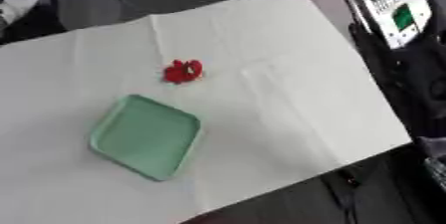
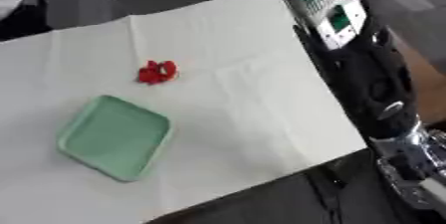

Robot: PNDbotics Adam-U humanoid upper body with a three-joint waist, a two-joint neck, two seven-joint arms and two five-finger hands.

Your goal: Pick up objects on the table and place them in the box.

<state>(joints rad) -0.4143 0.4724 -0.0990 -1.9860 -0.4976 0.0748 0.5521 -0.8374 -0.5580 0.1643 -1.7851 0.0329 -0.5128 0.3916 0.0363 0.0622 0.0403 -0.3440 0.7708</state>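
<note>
table lies askew in both eye views, covered by a white sheet (image 1: 287,118). left part: shallow pale green box (image 1: 146,136), square with rounded corners, flat on the sheet, nothing inside. just beyond its far corner, apart from it: small red object (image 1: 184,71), lumpy, shape unclear. right edge: robot's right arm (image 2: 370,81), black, off the table side. neither hand is in sight, so finger state cannot be told.
</note>
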